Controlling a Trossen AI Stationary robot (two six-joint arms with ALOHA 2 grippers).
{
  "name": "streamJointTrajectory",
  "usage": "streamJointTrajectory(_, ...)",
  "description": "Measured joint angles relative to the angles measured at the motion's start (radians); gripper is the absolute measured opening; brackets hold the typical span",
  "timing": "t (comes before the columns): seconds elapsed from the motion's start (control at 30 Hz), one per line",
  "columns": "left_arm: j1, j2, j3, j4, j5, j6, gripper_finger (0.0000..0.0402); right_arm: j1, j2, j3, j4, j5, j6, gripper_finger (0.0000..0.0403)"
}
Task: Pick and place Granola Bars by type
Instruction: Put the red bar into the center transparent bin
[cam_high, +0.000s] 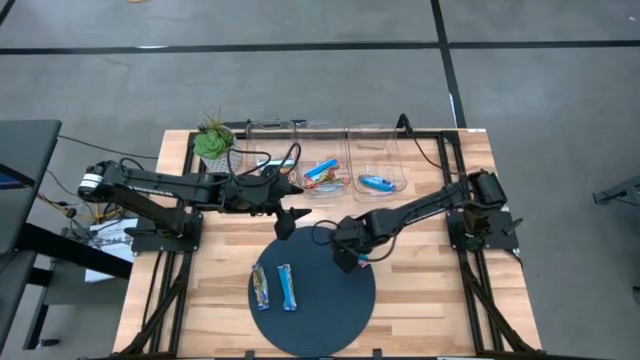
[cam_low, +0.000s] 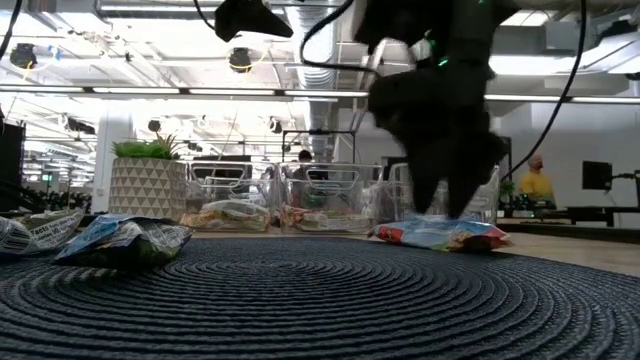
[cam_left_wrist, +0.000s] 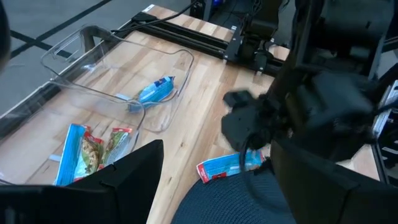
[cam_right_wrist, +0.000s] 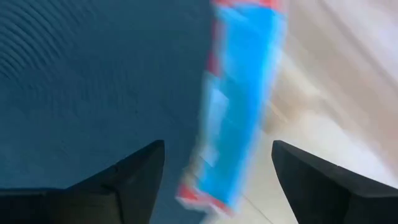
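Note:
A bright blue granola bar with red ends (cam_right_wrist: 239, 106) lies at the round dark mat's far right edge (cam_high: 362, 262), partly on the mat and partly on the wood. My right gripper (cam_right_wrist: 217, 146) is open directly above it, pointing down, one finger on each side; no touch shows. Two more bars, one multicoloured (cam_high: 262, 287) and one light blue (cam_high: 288, 288), lie flat on the mat's left part. My left gripper (cam_high: 288, 220) hangs open and empty above the mat's far edge. The right clear bin holds a blue bar (cam_left_wrist: 155, 90), and the middle bin holds multicoloured bars (cam_left_wrist: 93, 149).
Three clear bins (cam_high: 378, 150) stand in a row along the table's far edge, with a potted plant (cam_high: 213, 143) to their left. The dark woven mat (cam_high: 320, 310) covers the near middle of the table. Both arms reach over the mat's far edge. People show in the room behind.

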Motion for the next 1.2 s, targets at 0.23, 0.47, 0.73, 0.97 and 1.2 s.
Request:
streamJointTrajectory(0.23, 0.000, 0.000, -0.001, 0.000, 0.000, -0.015, 0.0290, -0.026, 0.042, 0.000, -0.003, 0.001, -0.054, 0.0290)
streamJointTrajectory(0.47, 0.000, 0.000, -0.001, -0.004, 0.000, -0.022, 0.0290, -0.047, 0.070, 0.008, 0.041, -0.021, -0.089, 0.0267)
streamJointTrajectory(0.73, 0.000, 0.000, -0.001, -0.003, 0.000, -0.022, 0.0290, -0.050, 0.073, 0.005, 0.042, -0.024, -0.105, 0.0171)
streamJointTrajectory(0.97, 0.000, 0.000, -0.001, -0.003, -0.005, -0.022, 0.0290, -0.053, 0.073, 0.005, 0.043, -0.024, -0.105, 0.0086)
streamJointTrajectory(1.2, 0.000, 0.000, -0.001, -0.003, -0.006, -0.022, 0.0290, -0.053, 0.073, 0.005, 0.043, -0.023, -0.105, 0.0043)
